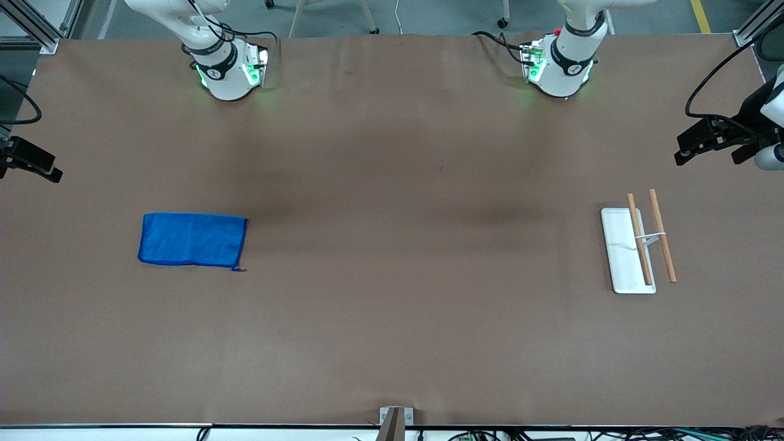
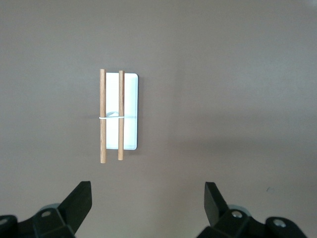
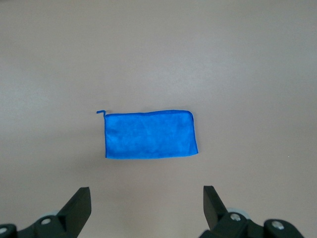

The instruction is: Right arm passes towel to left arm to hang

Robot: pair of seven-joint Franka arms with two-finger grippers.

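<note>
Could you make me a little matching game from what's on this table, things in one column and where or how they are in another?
Things:
1. towel
2. rack
3. left gripper
4. right gripper

Places or states:
A. white base with two wooden rods, at the left arm's end of the table
B. open, up in the air over the blue cloth
C. lying flat on the table at the right arm's end, not held
D. open, up in the air over the wooden rods

Pairs: 1-C, 2-A, 3-D, 4-B
</note>
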